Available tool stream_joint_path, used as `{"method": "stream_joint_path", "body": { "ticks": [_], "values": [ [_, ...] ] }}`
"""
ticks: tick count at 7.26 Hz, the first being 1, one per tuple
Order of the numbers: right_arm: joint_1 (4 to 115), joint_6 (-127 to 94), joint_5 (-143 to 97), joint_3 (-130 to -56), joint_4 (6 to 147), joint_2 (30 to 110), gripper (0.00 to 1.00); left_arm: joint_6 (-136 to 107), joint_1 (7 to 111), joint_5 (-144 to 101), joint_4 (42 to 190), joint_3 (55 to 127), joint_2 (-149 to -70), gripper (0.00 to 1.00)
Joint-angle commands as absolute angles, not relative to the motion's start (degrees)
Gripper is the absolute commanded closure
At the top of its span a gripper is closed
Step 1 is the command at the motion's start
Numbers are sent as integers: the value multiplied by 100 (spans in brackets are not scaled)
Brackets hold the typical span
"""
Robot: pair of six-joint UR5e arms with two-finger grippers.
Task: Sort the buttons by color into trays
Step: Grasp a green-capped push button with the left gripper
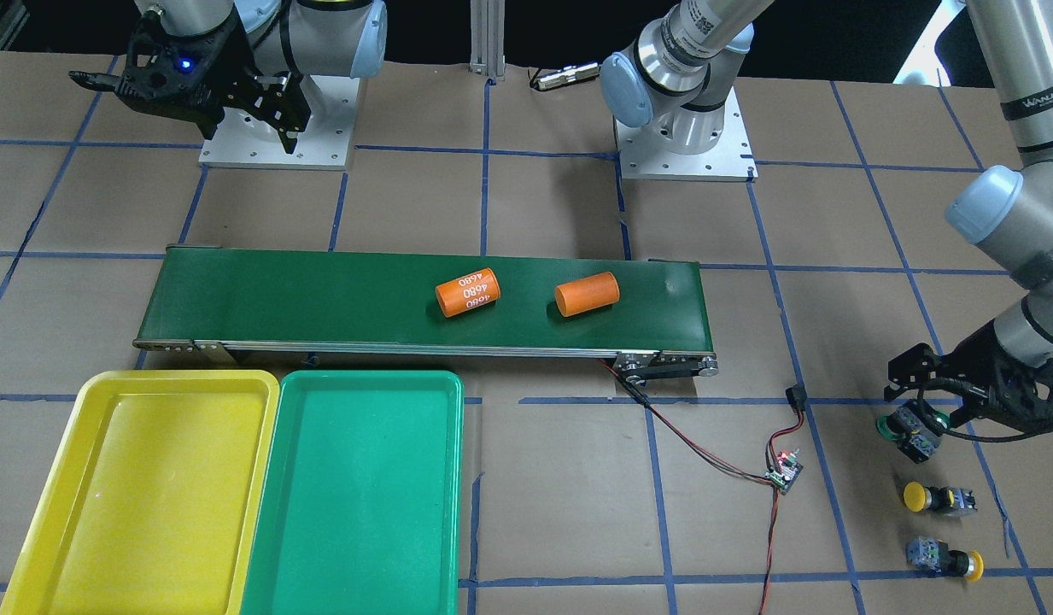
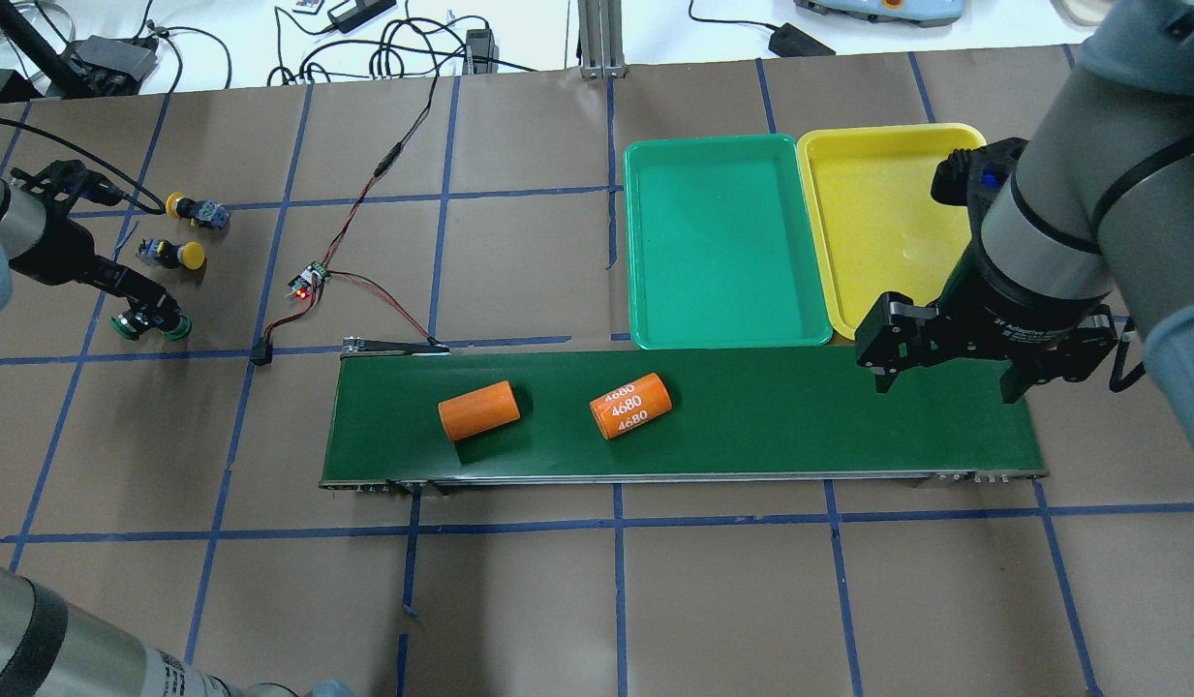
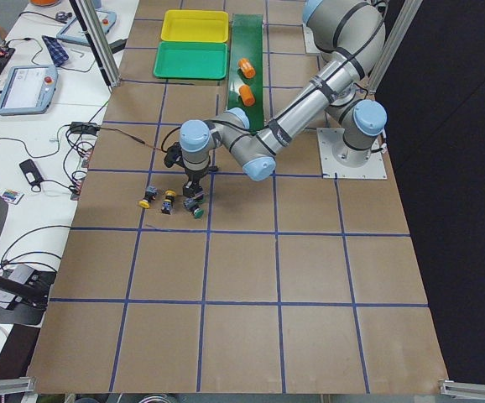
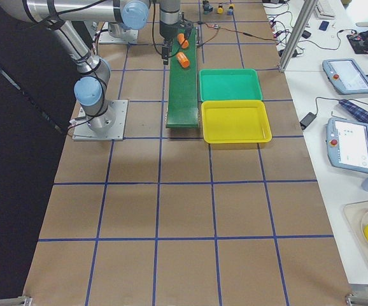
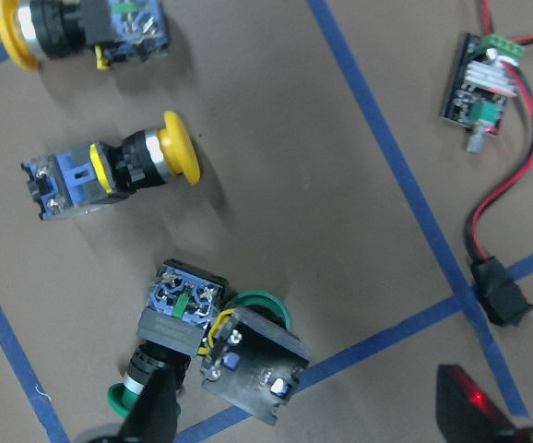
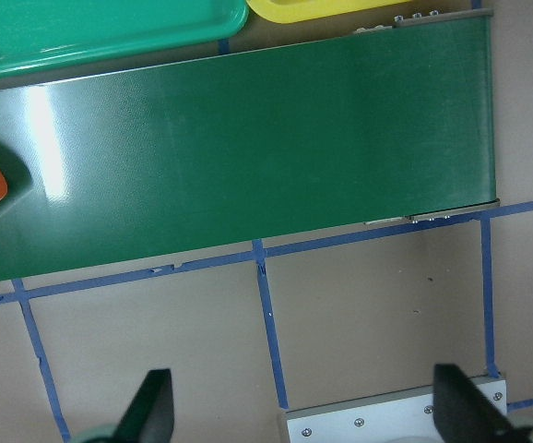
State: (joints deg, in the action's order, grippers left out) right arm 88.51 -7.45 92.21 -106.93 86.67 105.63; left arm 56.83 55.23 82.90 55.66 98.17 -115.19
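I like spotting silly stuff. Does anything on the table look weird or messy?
Two orange cylinders lie on the belt, and they aren't buttons. The two green buttons lie bunched up, touching, while the yellow buttons lie apart.

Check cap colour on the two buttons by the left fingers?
Both buttons have green caps; clearest in the left wrist view.

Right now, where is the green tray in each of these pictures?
Front-facing: green tray lower left, right of the yellow tray.
Overhead: tray above centre-right, left of the yellow one.
Exterior left: tray at top, far away.
Exterior right: tray upper middle.
Left wrist: not in it.
Right wrist: tray in top-left corner.
Shared landmark: the long dark belt beside it.
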Motion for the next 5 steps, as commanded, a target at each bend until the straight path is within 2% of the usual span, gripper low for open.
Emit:
{"method": "stream_joint_path", "body": {
  "ticks": [1, 2, 3, 4, 5],
  "values": [
    [8851, -747, 9237, -10696, 8649, 10582, 0, 5625, 5520, 8288, 5415, 9817, -11724, 0],
    [8851, -747, 9220, -10696, 8666, 10582, 0, 5590, 5520, 8279, 5414, 9826, -11768, 29],
    [8851, -738, 9228, -10696, 8666, 10565, 0, 5572, 5528, 8288, 5405, 9817, -11769, 88],
    [8851, -738, 9220, -10696, 8692, 10556, 0, 5564, 5537, 8288, 5405, 9817, -11734, 100],
    [8851, -738, 9228, -10696, 8666, 10573, 0, 5450, 5572, 8314, 5440, 9826, -11594, 100]
  ]
}}
